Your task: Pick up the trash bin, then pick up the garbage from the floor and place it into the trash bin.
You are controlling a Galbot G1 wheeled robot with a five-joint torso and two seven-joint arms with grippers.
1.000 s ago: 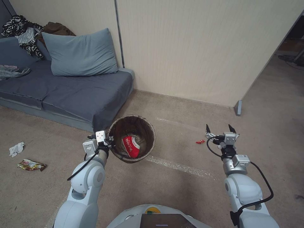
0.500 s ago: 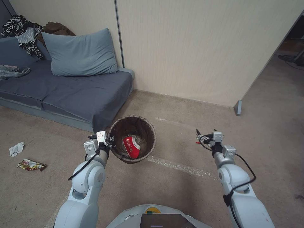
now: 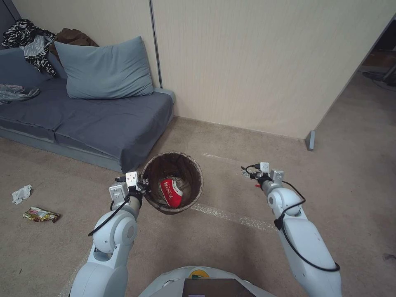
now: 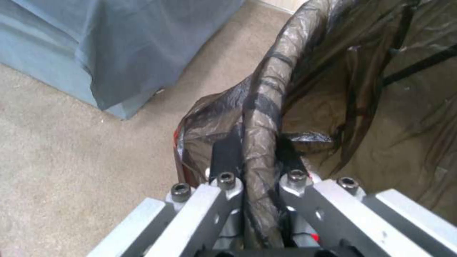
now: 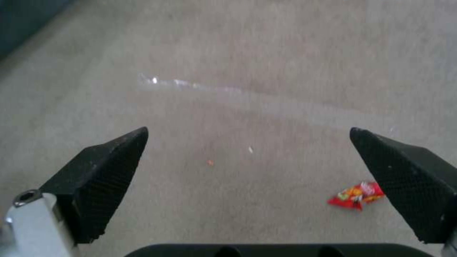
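we held the trash bin (image 3: pixel 172 181) rim in our clenched left gripper (image 4: pixel 259 171); our right gripper (image 5: pixel 247 171), jaws spread, risked missing the red wrapper (image 5: pixel 356 195) at four o'clock.

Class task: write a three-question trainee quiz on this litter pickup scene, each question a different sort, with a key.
1. True or false: the left pincer is shut on the trash bin rim.
2. Which lies inside the bin? A red-and-white cup; B green bottle; C grey pillow.
3. Fill in: the open right pincer hangs over a small red ___ on the carpet.

Key: 1 true; 2 A; 3 wrapper.
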